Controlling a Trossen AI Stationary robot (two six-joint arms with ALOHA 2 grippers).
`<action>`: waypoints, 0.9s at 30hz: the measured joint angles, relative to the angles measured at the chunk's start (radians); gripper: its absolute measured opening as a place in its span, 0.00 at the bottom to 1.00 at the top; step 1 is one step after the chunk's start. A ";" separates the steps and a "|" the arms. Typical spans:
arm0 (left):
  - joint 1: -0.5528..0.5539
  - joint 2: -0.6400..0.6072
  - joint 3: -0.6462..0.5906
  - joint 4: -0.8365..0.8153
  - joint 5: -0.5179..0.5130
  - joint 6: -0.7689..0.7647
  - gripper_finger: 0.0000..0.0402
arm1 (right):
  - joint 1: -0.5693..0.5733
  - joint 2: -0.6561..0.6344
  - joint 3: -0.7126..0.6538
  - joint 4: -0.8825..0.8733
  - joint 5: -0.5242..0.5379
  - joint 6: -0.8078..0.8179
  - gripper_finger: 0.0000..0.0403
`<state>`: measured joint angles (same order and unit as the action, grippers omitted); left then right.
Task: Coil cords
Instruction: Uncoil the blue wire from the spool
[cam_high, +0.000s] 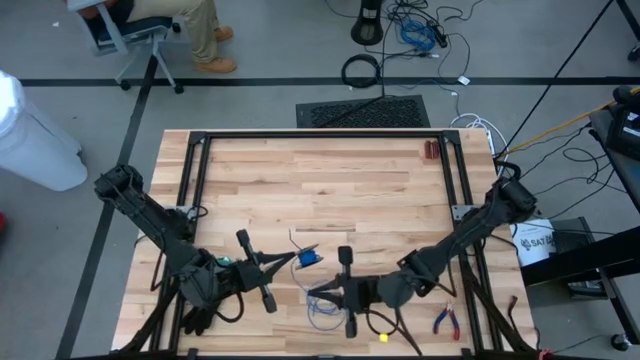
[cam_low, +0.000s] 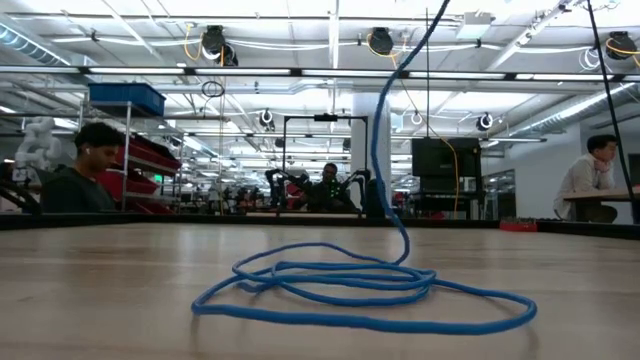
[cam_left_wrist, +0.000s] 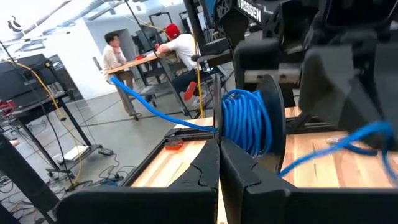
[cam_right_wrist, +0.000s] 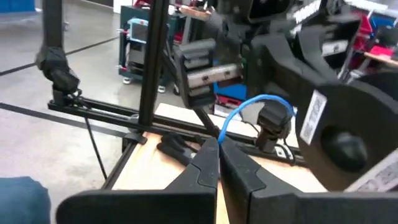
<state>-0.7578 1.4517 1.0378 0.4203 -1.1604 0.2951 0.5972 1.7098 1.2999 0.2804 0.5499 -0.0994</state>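
Cords: one thin, flexible blue wire (cam_high: 309, 258) is partly wound into a small tight bundle held up near the front middle of the pale butcher-block wooden table (cam_high: 320, 180), while its remainder lies as loose loops (cam_low: 350, 285) on the boards just in front of that bundle. The left gripper (cam_high: 297, 256), reaching in from the table's left front, has its fingers pressed together on the rim of the spool holding the bundle; the left wrist view shows neat parallel blue turns (cam_left_wrist: 249, 121) directly ahead of its closed tips. The right gripper (cam_high: 312, 292), reaching in from the table's right front, also has its fingers together, and a strand arcs (cam_right_wrist: 249, 109) past its tips; whether it pinches that strand is hard to confirm. Judged from this layout, coiling is roughly midway: a compact core exists, but the slack loops and tail remain to be gathered. The wire is smooth, round and limp. Red-handled pliers (cam_high: 446, 322) rest at the table's right front and a black glove (cam_high: 197, 318) at its left front.
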 joint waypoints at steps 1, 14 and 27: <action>0.000 0.000 0.000 0.001 0.000 0.000 0.00 | -0.006 0.005 0.000 0.000 -0.001 0.005 0.00; -0.033 -0.010 0.000 0.035 0.000 0.008 0.00 | -0.029 0.019 0.000 -0.275 0.100 0.082 0.00; -0.067 -0.024 0.001 0.042 -0.073 0.053 0.00 | -0.031 -0.016 0.000 -0.593 0.215 0.222 0.07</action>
<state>-0.8245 1.4273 1.0389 0.4625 -1.2334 0.3481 0.5667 1.6937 1.2999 -0.3129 0.7652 0.1224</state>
